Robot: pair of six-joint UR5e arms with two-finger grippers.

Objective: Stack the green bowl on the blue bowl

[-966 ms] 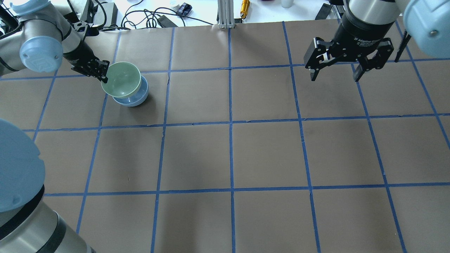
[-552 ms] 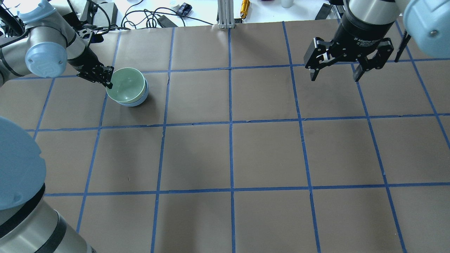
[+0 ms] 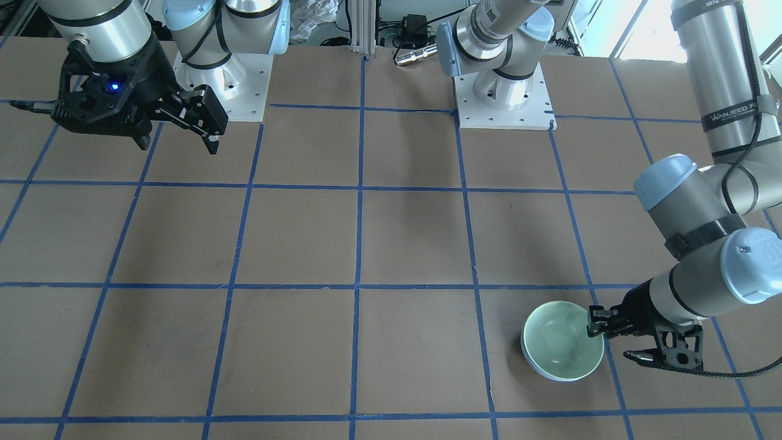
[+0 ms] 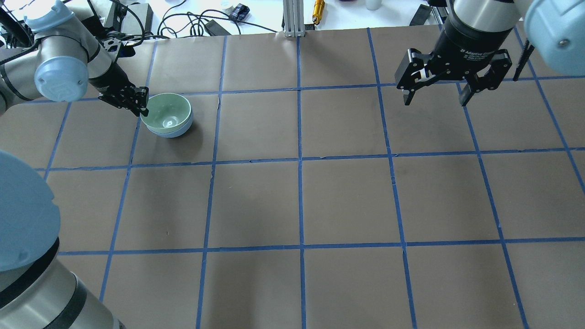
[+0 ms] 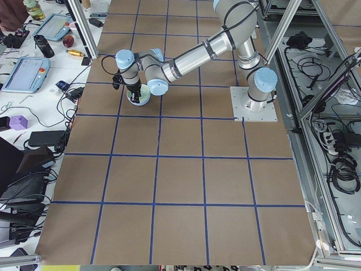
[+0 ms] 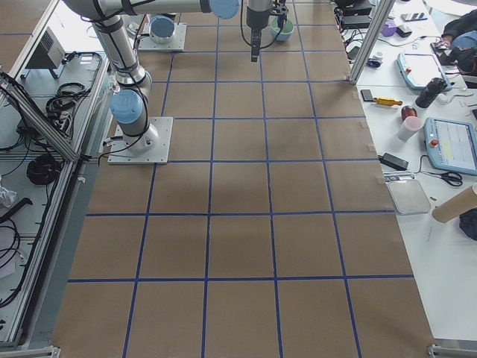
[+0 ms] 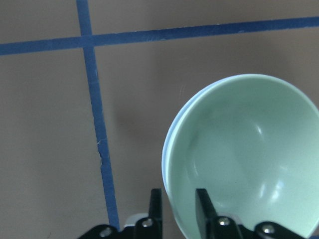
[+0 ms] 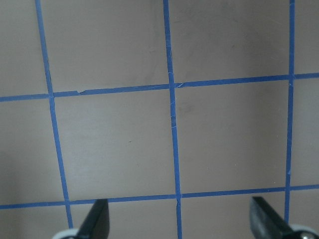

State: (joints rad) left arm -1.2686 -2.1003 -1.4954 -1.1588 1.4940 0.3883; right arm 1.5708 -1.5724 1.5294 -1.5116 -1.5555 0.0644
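Observation:
The green bowl (image 4: 167, 112) sits level, nested inside the blue bowl (image 4: 172, 134), at the far left of the table. Only a thin blue rim and lower wall show under it (image 3: 539, 366). My left gripper (image 4: 142, 107) is at the bowls' left rim. In the left wrist view its two fingers (image 7: 156, 209) stand a little apart on either side of the green bowl's rim (image 7: 249, 159), with small gaps showing, so it is narrowly open. My right gripper (image 4: 435, 101) is wide open and empty, high over the far right of the table.
The table is brown paper with a blue tape grid (image 4: 299, 160). Cables and small items lie beyond the far edge (image 4: 205, 23). A metal post (image 4: 292, 18) stands at the far middle.
The green bowl went from tilted and held above the blue bowl to level and nested in it. The left gripper hardly moved. The right arm has not moved.

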